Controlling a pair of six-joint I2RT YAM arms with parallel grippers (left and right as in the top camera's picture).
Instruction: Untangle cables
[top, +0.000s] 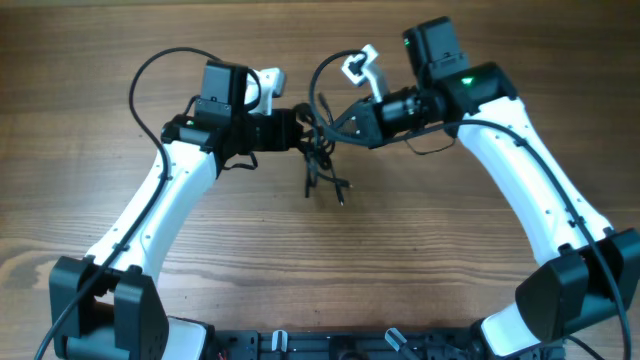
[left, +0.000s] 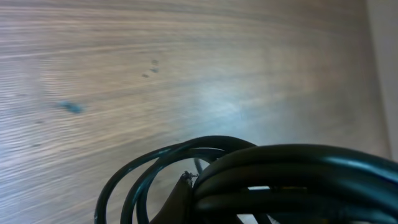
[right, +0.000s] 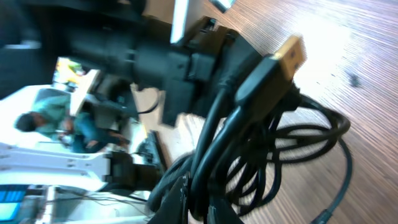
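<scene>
Centrally, tangled black cables (top: 318, 165)

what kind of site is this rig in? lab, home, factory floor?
Probably a robotics lab or shared workshop. The left arm and right arm share a wood-grain table with tangled cables. The blurred background in the right wrist view shows what looks like a person in teal among other equipment.
</scene>
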